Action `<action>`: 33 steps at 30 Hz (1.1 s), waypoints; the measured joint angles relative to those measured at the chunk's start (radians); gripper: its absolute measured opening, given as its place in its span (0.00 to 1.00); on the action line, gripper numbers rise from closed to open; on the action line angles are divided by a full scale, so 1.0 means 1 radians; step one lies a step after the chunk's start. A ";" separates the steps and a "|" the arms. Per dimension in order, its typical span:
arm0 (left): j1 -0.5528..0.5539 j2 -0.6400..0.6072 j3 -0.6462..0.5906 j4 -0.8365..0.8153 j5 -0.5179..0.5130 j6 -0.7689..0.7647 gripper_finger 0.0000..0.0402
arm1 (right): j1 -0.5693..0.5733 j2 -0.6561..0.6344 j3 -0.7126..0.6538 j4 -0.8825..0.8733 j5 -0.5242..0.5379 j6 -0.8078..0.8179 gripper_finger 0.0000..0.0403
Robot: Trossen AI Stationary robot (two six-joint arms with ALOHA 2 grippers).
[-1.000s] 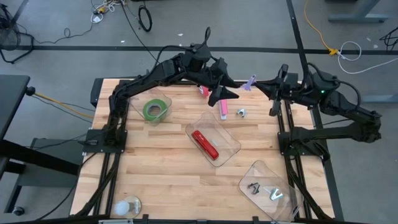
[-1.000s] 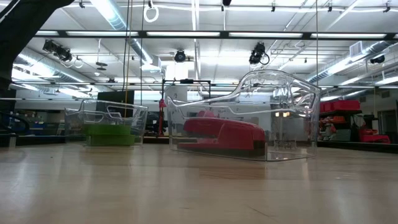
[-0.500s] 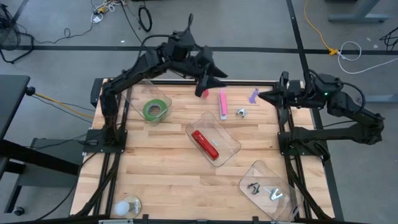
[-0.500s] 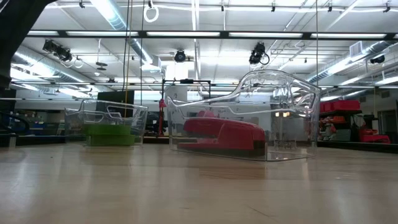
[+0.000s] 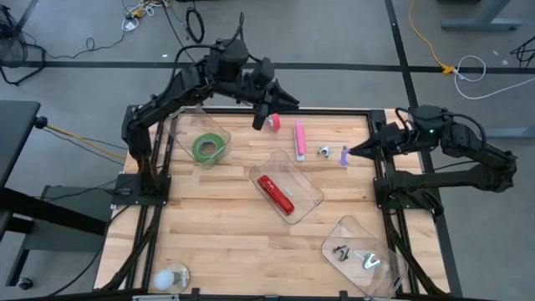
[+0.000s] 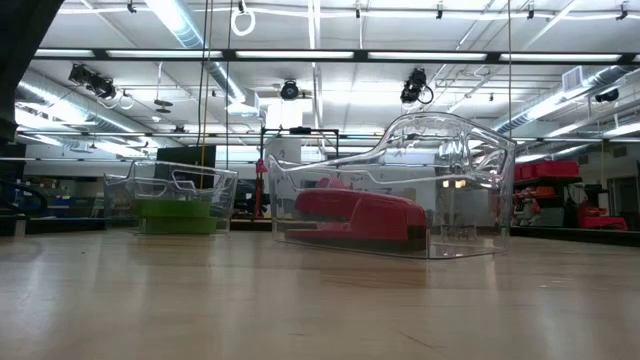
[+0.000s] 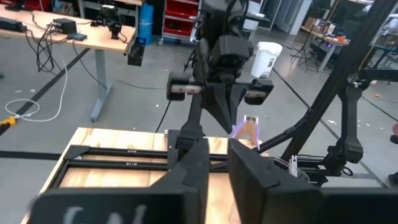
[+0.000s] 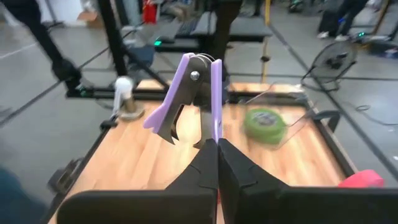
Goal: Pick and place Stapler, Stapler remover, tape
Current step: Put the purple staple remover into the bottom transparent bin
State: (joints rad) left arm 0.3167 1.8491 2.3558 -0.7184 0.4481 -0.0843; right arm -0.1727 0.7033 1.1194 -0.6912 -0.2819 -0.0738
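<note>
Progress check from my side: two of three were basically sorted. The red stapler (image 5: 275, 193) was lying in its clear tray (image 5: 309, 186) at dead centre of the tabletop (image 5: 217, 242), and the green tape roll (image 5: 206, 148) sat in another clear bin (image 5: 219, 130) out around 10 o'clock. What was left was the purple staple remover (image 8: 186, 93), and I had it: my right claw (image 5: 349, 151) was shut tight on it, pinched by one end so it stuck up past my fingers (image 8: 205, 168) in the wrist view, hanging over the 2 o'clock side of the board.

Judging by the layout, it belonged in the clear tray (image 5: 376, 238) down at 5 o'clock, which already held a few small metal bits (image 5: 355, 255), so that was a fair swing across and down.

My left claw (image 5: 265, 119) was up over the 12 o'clock edge. Its fingers looked narrow with just a slit between them in the wrist view, and I couldn't tell if it held anything; a red-pink something (image 5: 274, 123) showed right beside it from above.

Other clutter: a pink bar-shaped thing (image 5: 299, 139) and a small silvery item (image 5: 323, 151) sat loose around 1 o'clock, just beside my carrying path. Also a round white thing (image 5: 171, 277) at 7 o'clock, well out of the way. The stapler tray was the only bulky obstacle near the route, I reckoned.
</note>
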 joint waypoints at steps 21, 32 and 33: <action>-0.008 -0.008 0.000 0.004 0.000 0.003 0.02 | 0.330 0.104 0.000 -0.276 0.000 -0.077 0.00; -0.008 -0.008 0.000 0.004 0.000 0.002 0.02 | 0.578 0.229 0.000 -0.324 0.002 -0.070 0.00; -0.008 -0.008 0.000 0.004 0.000 0.002 0.02 | 0.601 0.244 0.000 -0.332 0.002 -0.066 0.00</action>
State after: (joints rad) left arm 0.3088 1.8416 2.3558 -0.7139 0.4484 -0.0819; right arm 0.4280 0.9475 1.1194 -1.0237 -0.2800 -0.1401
